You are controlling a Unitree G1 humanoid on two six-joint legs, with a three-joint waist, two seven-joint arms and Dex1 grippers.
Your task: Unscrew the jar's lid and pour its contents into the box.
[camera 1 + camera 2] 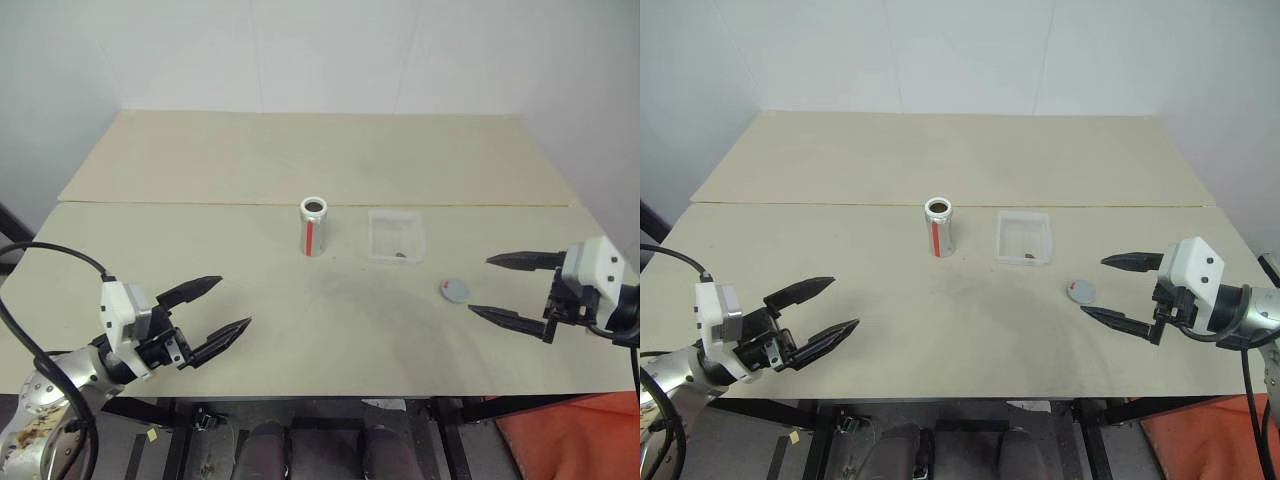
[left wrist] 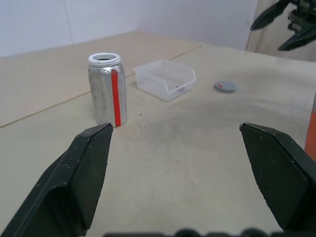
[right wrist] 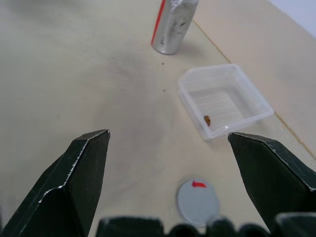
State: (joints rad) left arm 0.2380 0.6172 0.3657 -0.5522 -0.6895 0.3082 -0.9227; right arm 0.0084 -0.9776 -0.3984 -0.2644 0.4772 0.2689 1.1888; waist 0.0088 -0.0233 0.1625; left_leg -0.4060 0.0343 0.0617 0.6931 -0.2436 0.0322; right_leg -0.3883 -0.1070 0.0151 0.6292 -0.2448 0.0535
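The left gripper (image 2: pixel 175 168) has its two black fingers (image 2: pixel 81 177) spread wide, nothing between them. Beyond them, the jar (image 2: pixel 107 89) stands upright on the table (image 2: pixel 177 148) — open-mouthed, red stripe facing the camera. The box (image 2: pixel 165 79) sits just beside it. The lid (image 2: pixel 225 87) lies flat past the box, apart from both. The right gripper (image 2: pixel 284 24) hangs above the table — fingers parted.

Light wood table (image 1: pixel 300 330), two boards butted together, seam running straight across behind the middle. Plain white walls (image 1: pixel 300 50) behind and at both sides, meeting in corners. Even, diffuse light, soft shadows. Orange material (image 1: pixel 570 440) at the floor beside the table's right front corner.
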